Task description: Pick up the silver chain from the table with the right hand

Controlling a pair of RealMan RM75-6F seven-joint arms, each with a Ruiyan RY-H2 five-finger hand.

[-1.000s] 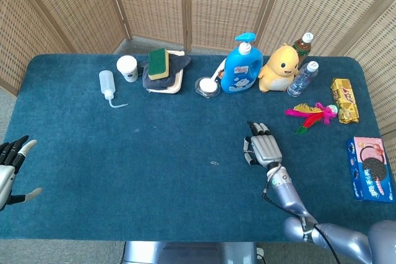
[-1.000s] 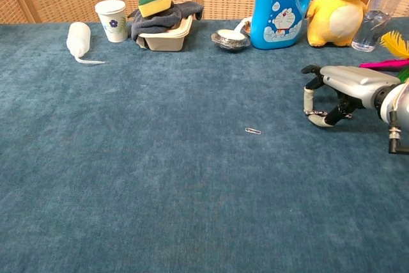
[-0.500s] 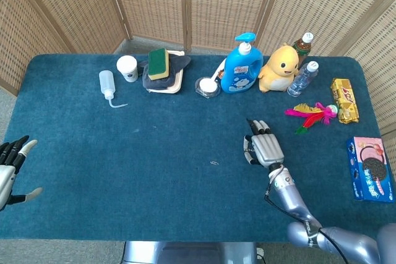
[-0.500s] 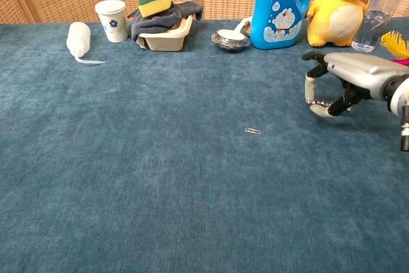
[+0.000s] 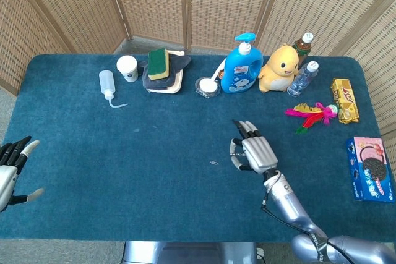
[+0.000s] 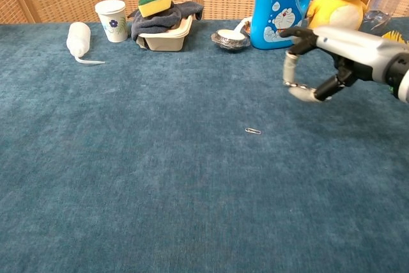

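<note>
Blue worktop point(image 5: 93, 153), right hand point(image 5: 252, 153) raised above it.
Paperclip lies just left of the fingers point(image 6: 291, 71), which are curled loosely apart, holding the chain; left hand point(image 5: 9, 171) well apart.

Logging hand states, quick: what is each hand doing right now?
Left hand: open, fingers apart, holding nothing.
Right hand: open, fingers curved above the table, holding the silver chain.
</note>
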